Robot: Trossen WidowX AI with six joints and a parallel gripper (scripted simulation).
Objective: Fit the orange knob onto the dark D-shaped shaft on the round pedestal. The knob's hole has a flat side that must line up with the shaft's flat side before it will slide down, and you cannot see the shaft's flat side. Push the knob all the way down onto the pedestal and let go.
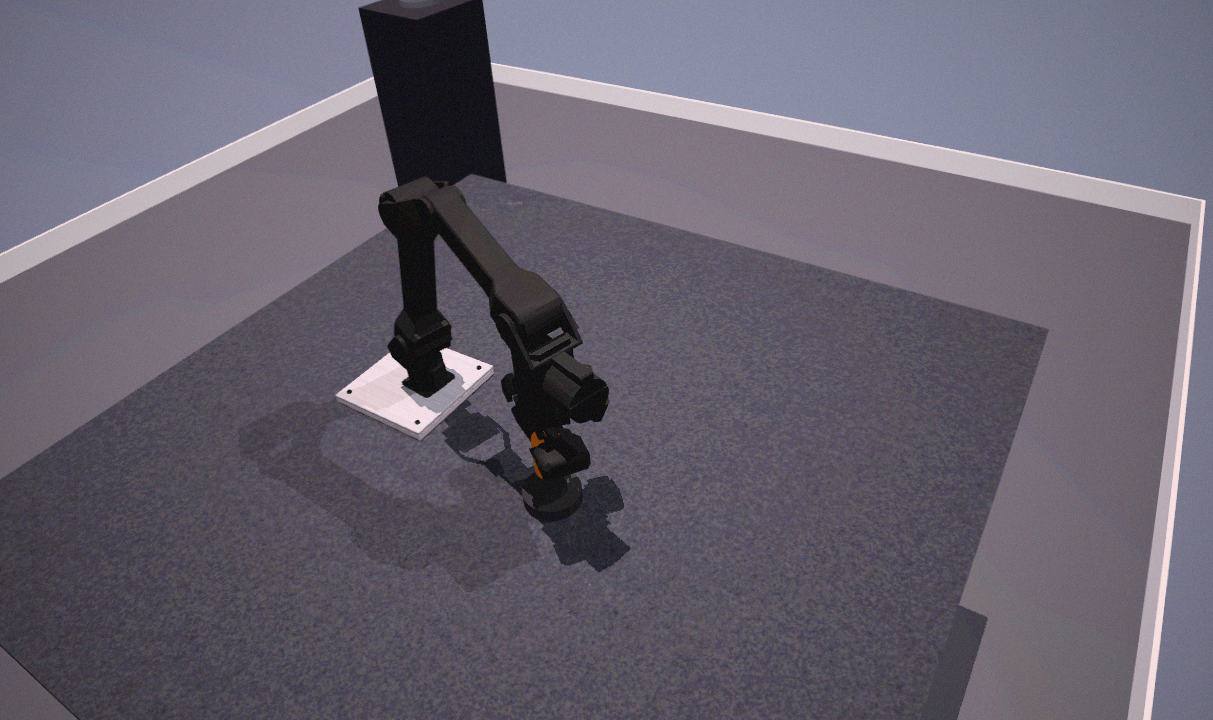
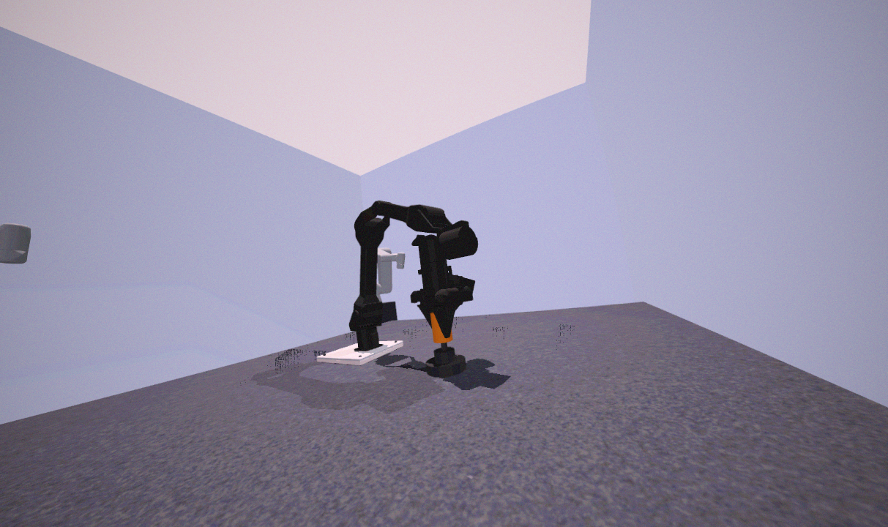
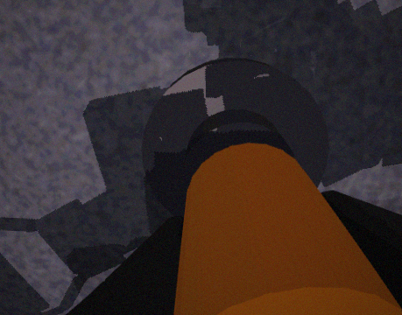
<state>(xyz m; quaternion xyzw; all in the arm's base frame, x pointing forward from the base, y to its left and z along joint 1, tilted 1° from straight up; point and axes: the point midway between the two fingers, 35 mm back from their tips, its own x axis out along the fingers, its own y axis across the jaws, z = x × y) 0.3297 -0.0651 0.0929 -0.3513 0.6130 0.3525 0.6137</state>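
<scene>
The orange knob [image 1: 537, 467] [image 2: 438, 334] [image 3: 262, 227] is held between the fingers of my gripper [image 1: 553, 460] [image 2: 444, 329] [image 3: 252, 217], which is shut on it. The knob stands nearly upright over the dark round pedestal [image 1: 553, 513] [image 2: 456, 367] [image 3: 303, 118]. In the exterior view a short stretch of the dark shaft [image 2: 444, 345] shows between the knob's lower end and the raised middle of the pedestal, so the knob is above the pedestal. The shaft's top and the knob's hole are hidden. I cannot tell whether the shaft tip is inside the hole.
The arm's white base plate [image 1: 386, 407] [image 2: 342, 357] lies behind the pedestal, to the left in the top and exterior views. A tall dark block [image 1: 435, 98] stands at the back in the top view. Pale low walls [image 1: 771, 152] surround the grey speckled surface [image 1: 771, 402].
</scene>
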